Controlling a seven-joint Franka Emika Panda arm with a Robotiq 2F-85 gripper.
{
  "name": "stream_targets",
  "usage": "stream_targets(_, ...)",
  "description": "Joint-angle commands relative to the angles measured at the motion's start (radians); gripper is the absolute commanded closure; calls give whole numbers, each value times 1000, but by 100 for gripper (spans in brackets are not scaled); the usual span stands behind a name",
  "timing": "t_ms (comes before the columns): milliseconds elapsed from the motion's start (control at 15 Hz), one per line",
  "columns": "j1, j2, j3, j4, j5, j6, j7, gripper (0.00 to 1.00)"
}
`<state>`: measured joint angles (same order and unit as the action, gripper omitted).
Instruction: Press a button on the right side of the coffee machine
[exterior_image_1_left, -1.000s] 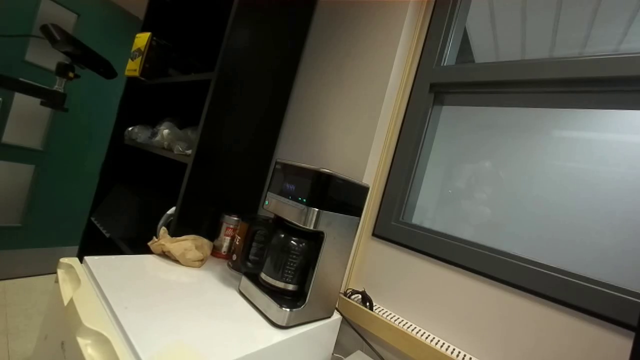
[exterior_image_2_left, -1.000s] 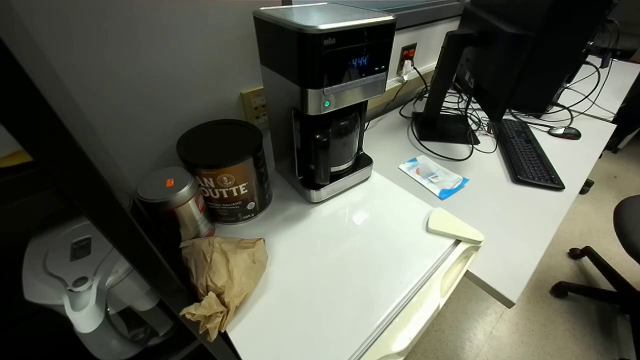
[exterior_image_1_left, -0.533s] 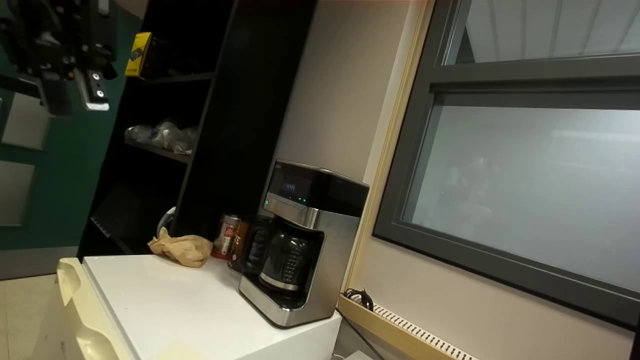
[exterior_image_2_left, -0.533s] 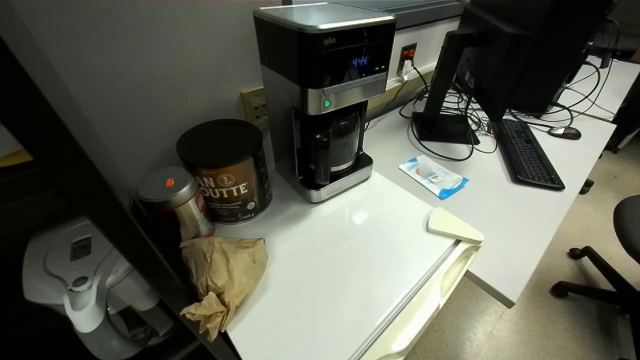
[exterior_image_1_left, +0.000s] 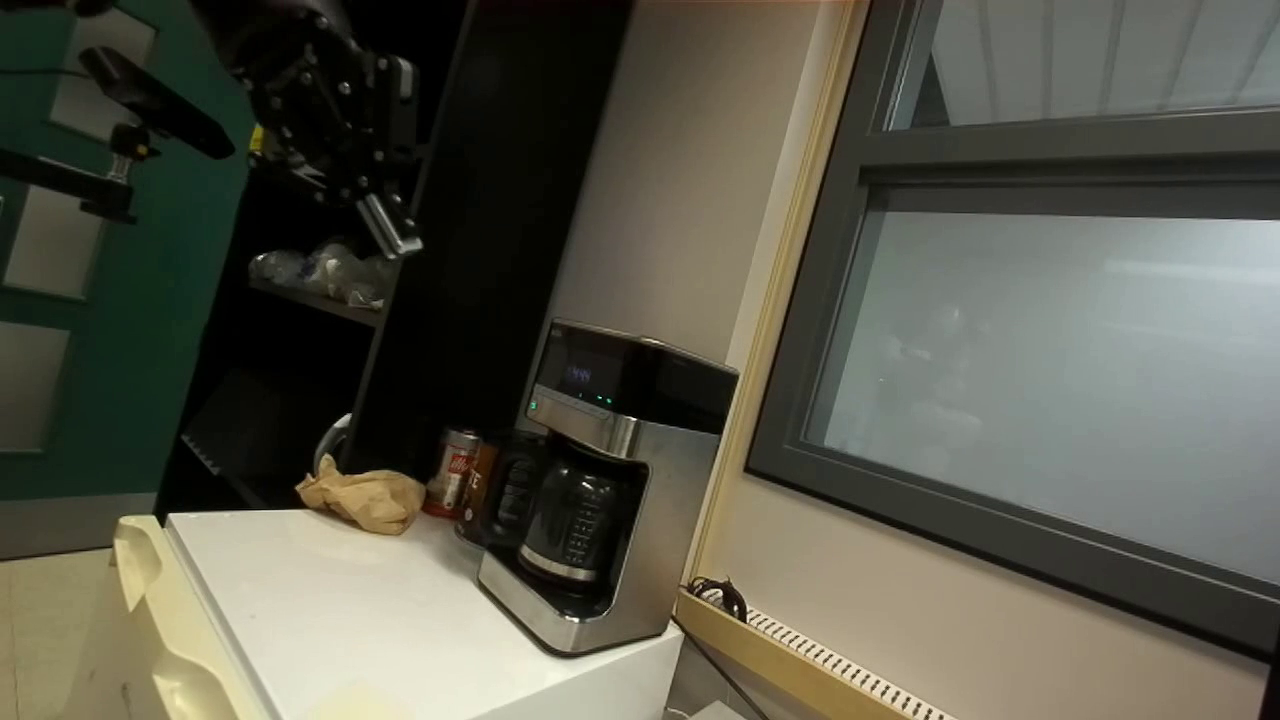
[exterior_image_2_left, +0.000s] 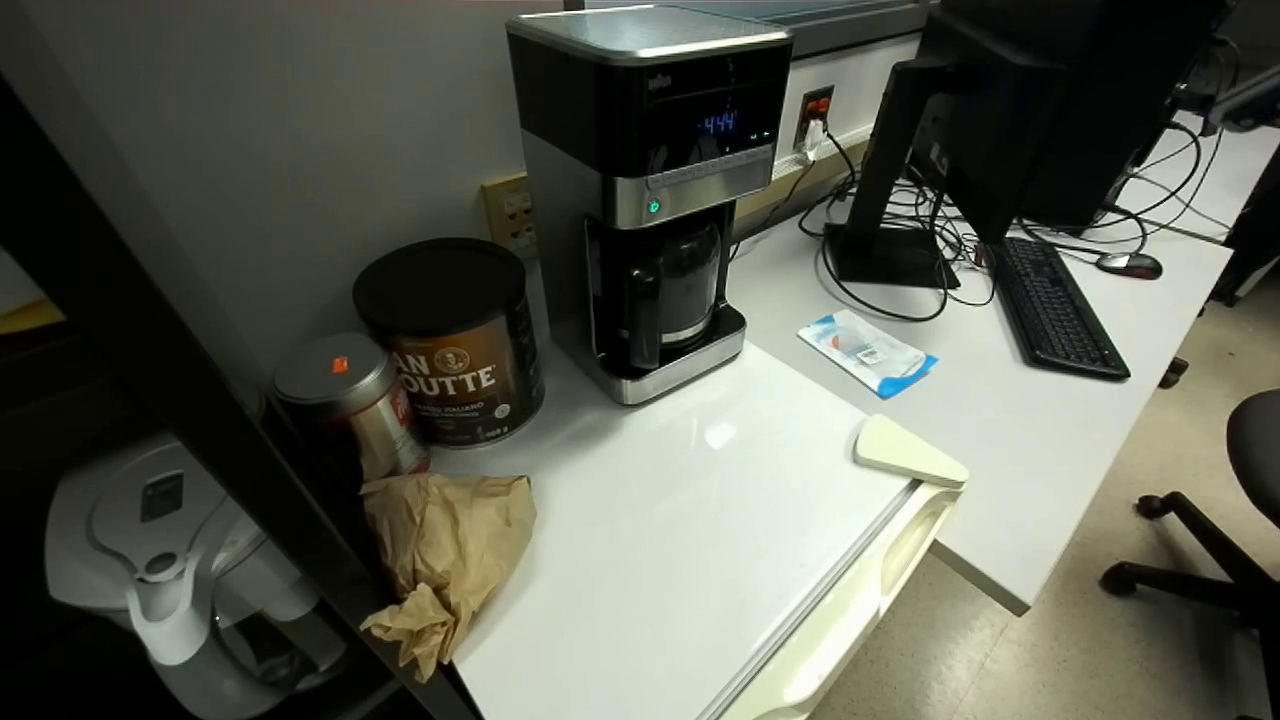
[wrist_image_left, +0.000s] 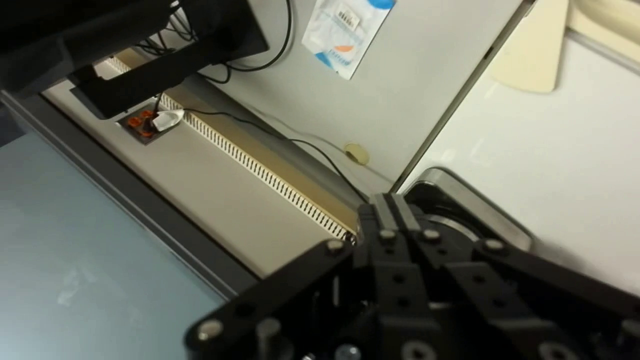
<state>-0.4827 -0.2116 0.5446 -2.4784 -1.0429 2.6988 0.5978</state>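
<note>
The coffee machine (exterior_image_1_left: 672, 510) stands upright, black above and silver-grey below, its dark carafe (exterior_image_2_left: 690, 280) inside. A button strip (exterior_image_2_left: 712, 172) runs under its lit display (exterior_image_2_left: 718, 124), with a green-lit button (exterior_image_2_left: 654, 207) at one end. In an exterior view my gripper (exterior_image_1_left: 393, 240) hangs in the air, higher than the machine and to its left in that picture, apart from it. Seen from the wrist, the gripper (wrist_image_left: 395, 199) is shut, its fingers together with nothing between them. Behind them shows the machine's base (wrist_image_left: 475, 205); its button strip is hidden there.
Beside the machine stand a brown coffee can (exterior_image_2_left: 455, 375), a smaller can (exterior_image_2_left: 350, 400) and a crumpled paper bag (exterior_image_2_left: 450, 555). A monitor (exterior_image_2_left: 985, 130), cables and a keyboard (exterior_image_2_left: 1060, 305) occupy the adjoining desk. A black shelf (exterior_image_1_left: 480, 250) rises behind the gripper in an exterior view.
My gripper has entered an exterior view at upper left and moved right, towards the machine. Its fingers stood apart half a second ago and are now together. The coffee machine has not moved.
</note>
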Motion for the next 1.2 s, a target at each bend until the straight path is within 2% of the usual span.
stream_targets(0, -75, 177, 98, 169, -275, -100, 273, 99)
stream_targets(267, -34, 381, 120, 302, -549, -270, 539, 99)
stream_targets(333, 151, 423, -55, 331, -593, -297, 579, 99)
stream_targets(400, 189, 468, -86, 366, -636, -318, 623, 99)
stream_targets(467, 262, 507, -156, 401, -665, -323, 659, 99)
stream_targets(600, 358, 583, -248, 475, -707, -329, 725, 99)
stream_targets(800, 440, 671, -328, 576, -741, -327, 795, 99)
stream_targets(1133, 497, 777, -393, 716, -751, -322, 848, 99)
